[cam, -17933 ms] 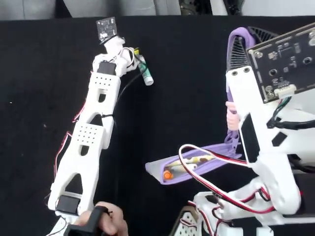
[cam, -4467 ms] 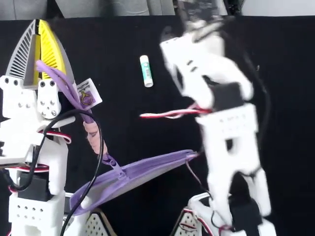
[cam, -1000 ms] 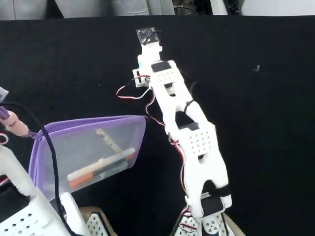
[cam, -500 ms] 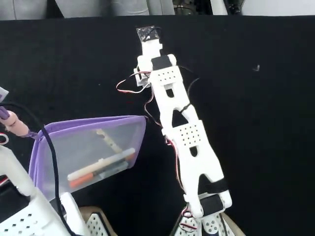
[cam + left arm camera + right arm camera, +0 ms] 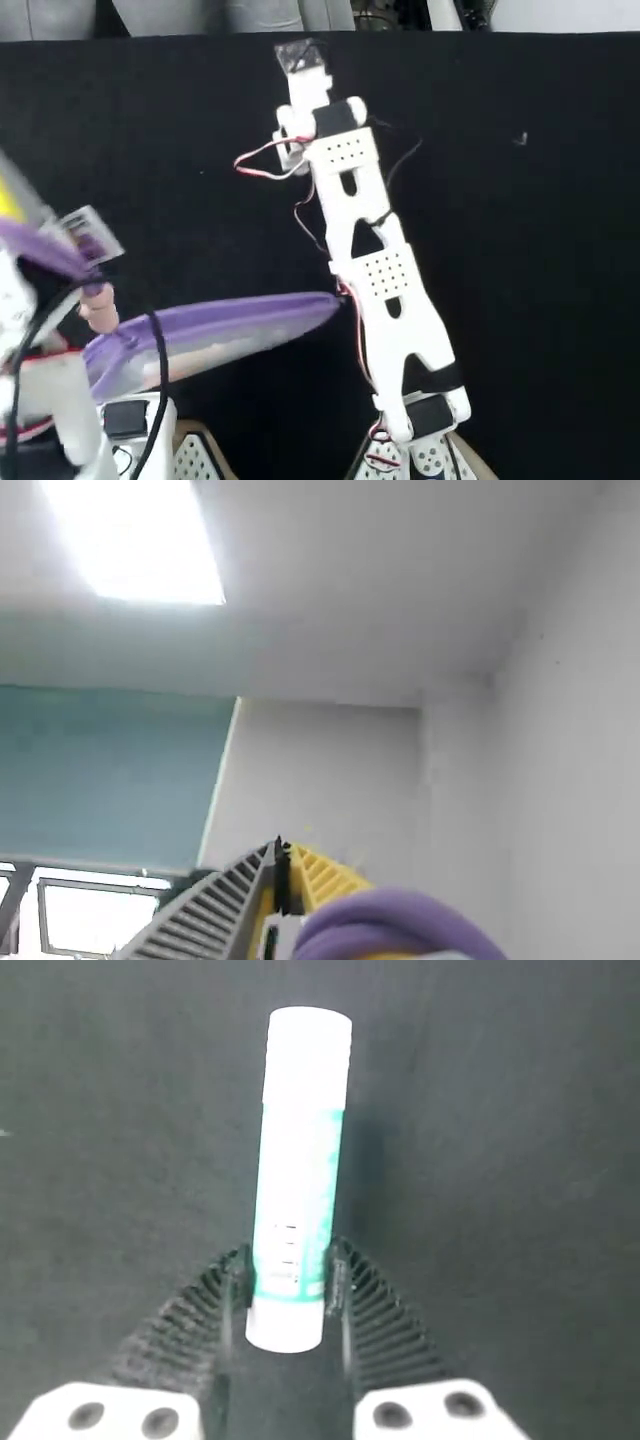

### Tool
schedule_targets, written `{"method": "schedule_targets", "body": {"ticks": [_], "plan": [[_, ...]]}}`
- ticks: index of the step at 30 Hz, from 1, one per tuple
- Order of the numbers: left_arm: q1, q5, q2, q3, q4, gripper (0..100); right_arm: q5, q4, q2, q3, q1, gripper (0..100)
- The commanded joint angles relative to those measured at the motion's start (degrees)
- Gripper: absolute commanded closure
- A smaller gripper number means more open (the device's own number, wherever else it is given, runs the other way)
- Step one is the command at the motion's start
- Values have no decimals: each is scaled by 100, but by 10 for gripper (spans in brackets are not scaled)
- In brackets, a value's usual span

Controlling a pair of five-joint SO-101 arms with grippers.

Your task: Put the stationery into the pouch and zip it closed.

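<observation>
Two end effectors are busy, and we start with the right end effector (image 5: 287, 1255): its ribbed black fingers (image 5: 375, 1310) press on either side of the glue stick (image 5: 300, 1130), clamped on its near end. We see the glue stick lying flat on the black table (image 5: 520, 1160), its long axis running straight out from the end effector and its far end pointing away from the wrist. From above, the right arm (image 5: 370, 260) stretches up the middle of the table to the far side, and the stick sits there under its wrist.

Over at the near left, the left arm (image 5: 60, 400) holds the purple pouch (image 5: 220, 325) up off the table. We see it edge-on, long axis nearly level, free end tipped slightly up toward the right arm. The left end effector (image 5: 280, 852) aims at the ceiling (image 5: 400, 580), grey and yellow fingers drawn together at the tips on the pouch's purple strap (image 5: 390, 925). What's inside the pouch we cannot make out.
</observation>
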Motion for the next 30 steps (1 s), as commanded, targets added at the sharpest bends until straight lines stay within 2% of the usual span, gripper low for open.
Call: {"method": "schedule_targets", "body": {"ticks": [1, 9, 14, 18, 23, 26, 30], "plan": [[752, -9, 334, -277, 404, 971, 123, 193, -1200, -374, 246, 988], [2009, -9, 738, -215, 448, 971, 132, 378, -2642, -365, 818, 988], [2273, -9, 1371, -611, 448, 971, 132, 343, -3442, -365, 1011, 988], [2369, 53, 2040, -1367, 703, 971, 132, 176, -4136, -365, 1187, 988], [3802, 273, 2857, -2624, 2040, 971, 132, 9, -4892, -356, 1547, 988], [4523, 273, 3358, -3486, 2189, 971, 132, 105, -5174, -356, 1829, 988], [4681, 273, 4352, -4796, 2391, 971, 132, 70, -5358, -356, 2321, 988]]}}
